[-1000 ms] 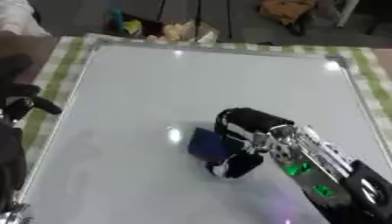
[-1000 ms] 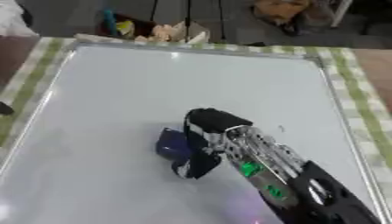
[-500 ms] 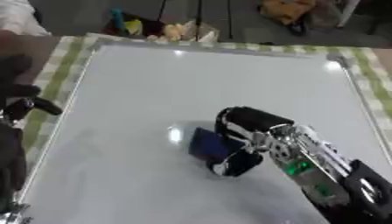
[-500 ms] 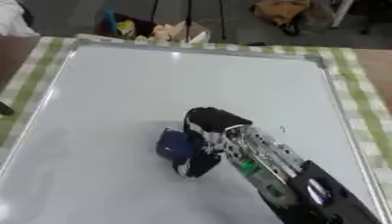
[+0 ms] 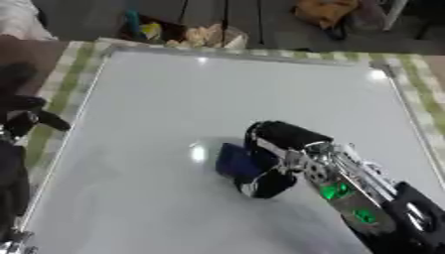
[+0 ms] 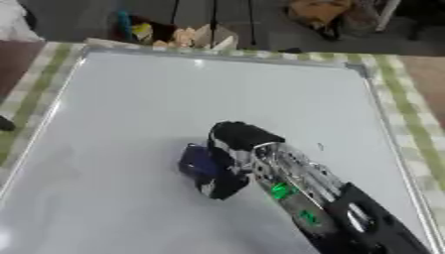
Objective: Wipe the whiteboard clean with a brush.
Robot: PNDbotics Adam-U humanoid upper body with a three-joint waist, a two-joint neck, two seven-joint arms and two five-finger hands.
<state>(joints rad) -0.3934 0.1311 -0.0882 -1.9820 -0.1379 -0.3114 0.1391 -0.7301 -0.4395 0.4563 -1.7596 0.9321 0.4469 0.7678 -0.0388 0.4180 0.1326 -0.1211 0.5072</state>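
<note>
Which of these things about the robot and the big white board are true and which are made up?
1. The right hand is curled round a blue brush. True.
2. The brush is lifted high above the whiteboard. False: it rests on the board's surface, near the middle.
3. The whiteboard lies on a green checked cloth. True.
4. The left hand holds the brush too. False: it sits at the left edge, off the board, away from the brush.
5. The board is covered in red scribbles. False: it looks plain white, with no clear marks.
</note>
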